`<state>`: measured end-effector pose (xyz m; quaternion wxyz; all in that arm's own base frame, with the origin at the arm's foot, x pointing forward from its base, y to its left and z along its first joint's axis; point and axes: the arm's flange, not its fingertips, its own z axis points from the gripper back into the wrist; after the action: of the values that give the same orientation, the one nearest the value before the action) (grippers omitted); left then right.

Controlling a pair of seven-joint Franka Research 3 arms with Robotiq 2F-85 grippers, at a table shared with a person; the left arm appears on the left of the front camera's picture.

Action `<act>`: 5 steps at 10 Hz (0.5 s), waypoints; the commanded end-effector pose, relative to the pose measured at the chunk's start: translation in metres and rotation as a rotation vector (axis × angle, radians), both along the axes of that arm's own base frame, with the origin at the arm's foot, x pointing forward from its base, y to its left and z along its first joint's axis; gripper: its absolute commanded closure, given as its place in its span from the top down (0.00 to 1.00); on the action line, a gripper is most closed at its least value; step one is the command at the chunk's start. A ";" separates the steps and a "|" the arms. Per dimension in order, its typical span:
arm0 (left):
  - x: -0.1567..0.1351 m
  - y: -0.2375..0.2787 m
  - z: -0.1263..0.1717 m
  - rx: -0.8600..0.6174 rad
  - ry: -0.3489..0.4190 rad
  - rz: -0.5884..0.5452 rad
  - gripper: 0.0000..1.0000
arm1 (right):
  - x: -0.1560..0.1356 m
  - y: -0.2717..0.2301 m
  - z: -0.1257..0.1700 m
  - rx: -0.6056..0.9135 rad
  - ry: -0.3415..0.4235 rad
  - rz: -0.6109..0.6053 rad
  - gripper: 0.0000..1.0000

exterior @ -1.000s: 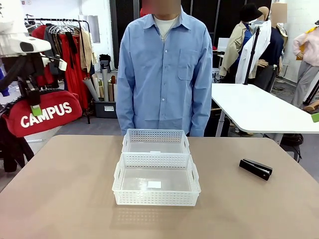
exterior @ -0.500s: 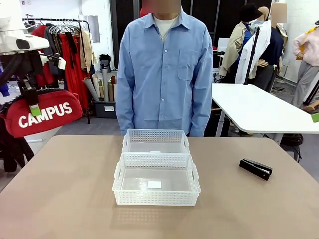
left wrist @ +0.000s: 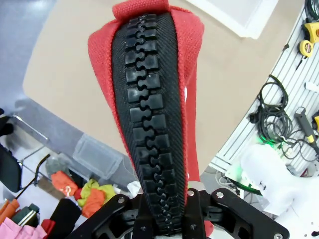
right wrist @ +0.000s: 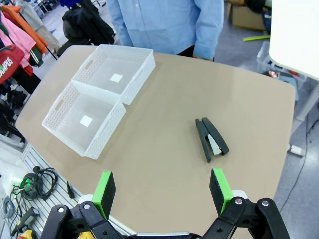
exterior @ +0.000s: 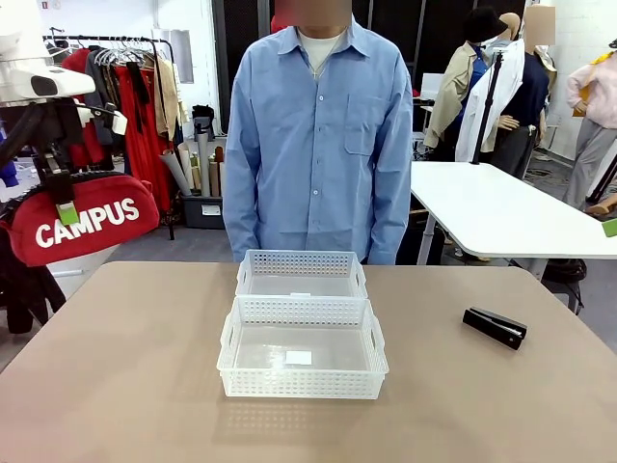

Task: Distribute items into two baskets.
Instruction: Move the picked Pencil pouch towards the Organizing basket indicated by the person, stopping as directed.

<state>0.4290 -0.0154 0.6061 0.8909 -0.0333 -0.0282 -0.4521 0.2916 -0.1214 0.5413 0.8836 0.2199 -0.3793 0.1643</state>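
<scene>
The left hand [exterior: 66, 210] pinches the red fabric "CAMPUS" zip pouch [exterior: 82, 227] by its zipper, high at ten o'clock from the two white lattice plastic baskets [exterior: 302, 386] on the tan tabletop [exterior: 125, 367]. I'd bring it squarely over one before lowering and releasing. The right hand [right wrist: 162, 191] hangs spread, empty, well to the right of the slim black stapler [right wrist: 212, 139] at three o'clock.
</scene>
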 end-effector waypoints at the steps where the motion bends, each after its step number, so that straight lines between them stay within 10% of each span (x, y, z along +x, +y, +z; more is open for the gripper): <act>1: 0.001 0.002 0.002 0.002 -0.007 0.009 0.00 | -0.001 -0.001 0.000 0.016 -0.007 0.008 1.00; 5: 0.001 0.002 0.002 0.002 -0.007 0.009 0.00 | -0.001 -0.001 0.000 0.016 -0.007 0.008 1.00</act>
<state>0.4290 -0.0153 0.6061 0.8909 -0.0333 -0.0282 -0.4520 0.2916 -0.1214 0.5413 0.8836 0.2199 -0.3793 0.1643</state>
